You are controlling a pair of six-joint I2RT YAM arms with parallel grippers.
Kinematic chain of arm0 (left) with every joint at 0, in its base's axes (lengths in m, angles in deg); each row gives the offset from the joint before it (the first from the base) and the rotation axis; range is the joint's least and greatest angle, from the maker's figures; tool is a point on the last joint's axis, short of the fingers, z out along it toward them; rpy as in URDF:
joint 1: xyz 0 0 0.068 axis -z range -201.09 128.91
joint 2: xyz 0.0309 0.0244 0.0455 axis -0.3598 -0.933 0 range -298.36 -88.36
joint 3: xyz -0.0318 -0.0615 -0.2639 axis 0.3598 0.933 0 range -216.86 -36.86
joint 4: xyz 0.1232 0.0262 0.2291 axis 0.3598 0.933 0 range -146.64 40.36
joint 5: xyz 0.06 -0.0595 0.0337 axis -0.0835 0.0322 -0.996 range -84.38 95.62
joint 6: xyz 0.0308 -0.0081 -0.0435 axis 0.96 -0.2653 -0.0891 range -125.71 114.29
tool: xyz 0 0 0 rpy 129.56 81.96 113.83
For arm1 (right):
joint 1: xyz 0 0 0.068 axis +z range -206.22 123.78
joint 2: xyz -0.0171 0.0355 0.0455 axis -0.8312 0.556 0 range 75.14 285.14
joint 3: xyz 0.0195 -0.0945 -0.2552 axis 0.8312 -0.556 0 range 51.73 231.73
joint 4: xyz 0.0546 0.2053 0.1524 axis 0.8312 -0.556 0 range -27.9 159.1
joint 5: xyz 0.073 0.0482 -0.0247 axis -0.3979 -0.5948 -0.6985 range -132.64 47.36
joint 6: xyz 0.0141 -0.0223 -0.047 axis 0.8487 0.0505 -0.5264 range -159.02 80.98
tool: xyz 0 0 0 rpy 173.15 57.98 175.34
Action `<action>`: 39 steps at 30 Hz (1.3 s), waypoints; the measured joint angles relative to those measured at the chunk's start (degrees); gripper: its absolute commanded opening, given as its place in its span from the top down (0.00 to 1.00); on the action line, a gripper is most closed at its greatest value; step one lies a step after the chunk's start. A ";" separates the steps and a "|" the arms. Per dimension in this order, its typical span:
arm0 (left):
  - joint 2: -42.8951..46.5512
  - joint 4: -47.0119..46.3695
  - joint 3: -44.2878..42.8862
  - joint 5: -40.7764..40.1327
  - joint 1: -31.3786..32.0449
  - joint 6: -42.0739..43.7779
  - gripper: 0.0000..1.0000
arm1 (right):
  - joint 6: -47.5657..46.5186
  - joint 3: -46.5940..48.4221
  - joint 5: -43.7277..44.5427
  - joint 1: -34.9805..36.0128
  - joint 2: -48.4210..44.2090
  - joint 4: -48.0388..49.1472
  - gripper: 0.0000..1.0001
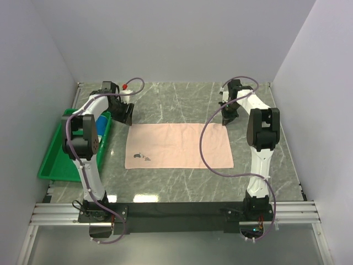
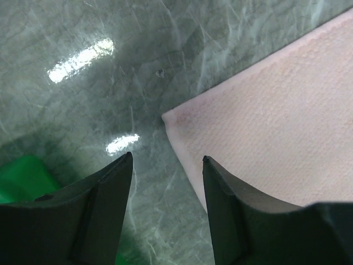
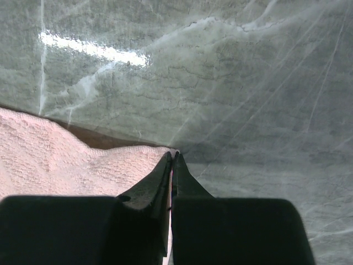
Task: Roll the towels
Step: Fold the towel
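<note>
The marble table (image 1: pixel 182 99) carries the pink towel (image 1: pixel 179 144), spread flat at its middle. The right gripper (image 3: pixel 172 157) is pinched closed on the towel's far right corner, which sits slightly raised. The left gripper (image 2: pixel 166 157) hangs parted over the far left corner, gripping nothing.

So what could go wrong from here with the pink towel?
The right gripper pinches only the very corner tip of the pink towel, so it may slip free. The left gripper is open with the other far corner just ahead of its fingertips; closing could miss it, and the roll would start skewed.
</note>
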 measured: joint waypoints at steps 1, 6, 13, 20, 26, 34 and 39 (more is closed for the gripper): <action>-0.70 0.04 -0.39 0.02 0.00 -0.15 0.42 | 0.00 0.02 0.00 0.00 0.00 -0.02 1.00; -3.08 0.07 -1.25 0.44 0.02 -0.48 0.47 | 0.02 0.04 0.00 0.00 0.02 -0.04 1.00; -5.77 -0.24 -3.02 1.07 0.55 -0.96 0.53 | -0.09 0.11 0.02 0.00 0.00 -0.11 1.00; -7.61 -0.85 -4.48 1.66 1.16 -1.07 0.64 | -0.09 0.37 0.24 0.02 0.07 -0.39 1.00; -7.74 -1.20 -4.39 1.79 1.16 -1.05 0.77 | -0.07 1.75 0.28 0.00 0.85 -1.09 1.00; -8.26 -1.14 -4.57 3.74 1.14 -1.20 0.91 | -0.09 3.02 0.00 0.00 1.60 -1.79 1.00; -9.05 -0.98 -5.86 4.55 1.14 -2.10 1.00 | -0.11 3.91 0.00 -0.02 2.05 -1.95 1.00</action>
